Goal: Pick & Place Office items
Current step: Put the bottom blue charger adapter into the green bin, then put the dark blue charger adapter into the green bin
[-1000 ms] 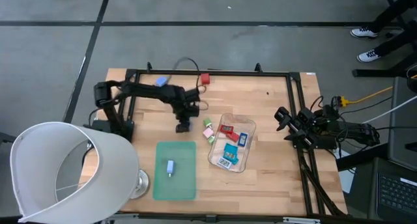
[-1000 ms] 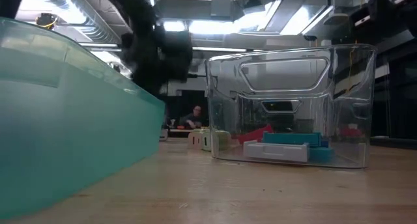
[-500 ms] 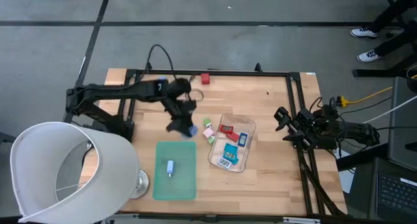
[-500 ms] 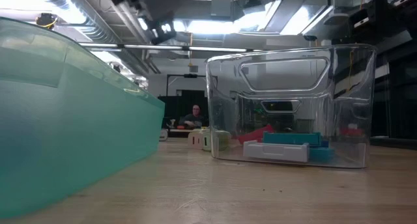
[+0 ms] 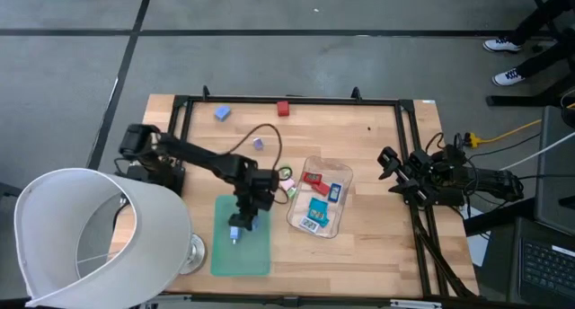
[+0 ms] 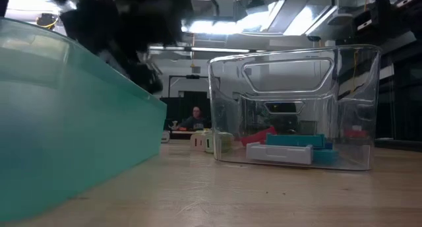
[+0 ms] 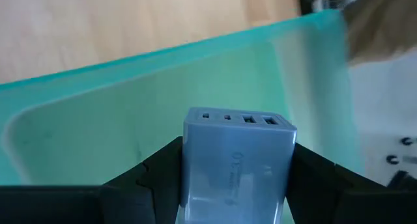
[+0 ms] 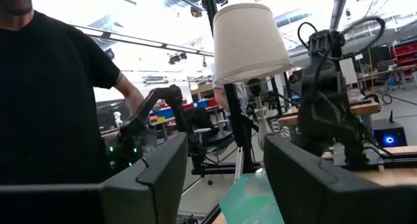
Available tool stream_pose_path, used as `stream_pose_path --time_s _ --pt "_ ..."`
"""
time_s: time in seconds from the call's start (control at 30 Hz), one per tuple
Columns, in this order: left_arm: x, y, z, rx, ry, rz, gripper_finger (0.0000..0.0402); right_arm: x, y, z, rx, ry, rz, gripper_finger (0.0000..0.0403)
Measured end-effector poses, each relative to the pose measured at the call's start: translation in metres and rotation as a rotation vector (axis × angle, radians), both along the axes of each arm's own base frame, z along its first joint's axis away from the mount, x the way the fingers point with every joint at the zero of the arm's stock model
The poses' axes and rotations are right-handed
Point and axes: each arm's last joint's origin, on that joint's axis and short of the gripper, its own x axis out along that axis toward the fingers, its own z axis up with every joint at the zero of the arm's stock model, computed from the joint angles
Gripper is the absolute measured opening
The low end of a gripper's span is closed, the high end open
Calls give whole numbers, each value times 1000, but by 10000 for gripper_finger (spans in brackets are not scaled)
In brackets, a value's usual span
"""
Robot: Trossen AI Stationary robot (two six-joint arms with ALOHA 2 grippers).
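Pale wooden table (image 5: 377,246) showing matt, visible grain; clear glossy plastic tray (image 6: 293,108) reflecting ceiling lights; translucent green bin (image 7: 130,113) appearing smooth plastic; blue charger block (image 7: 238,162) looking satin moulded plastic.

The bin stands left of the clear tray (image 5: 338,209); the left pincer (image 5: 238,226) is positioned over the bin.

The left claw (image 5: 238,225) has swung from the bench's far side, beside the tray, to over the green bin (image 5: 243,254), gripping a blue charger block (image 7: 238,162) picked up near the tray on the way
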Motion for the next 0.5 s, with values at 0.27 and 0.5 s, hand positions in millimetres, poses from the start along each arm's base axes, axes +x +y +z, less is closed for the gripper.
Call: stream_pose_path --time_s 0.27,0.5 --pt "5 0 -16 -1 72 36 273 0 0 0 17 14 15 200" --pt "3 1 -6 -22 67 60 360 0 0 0 13 14 14 201"
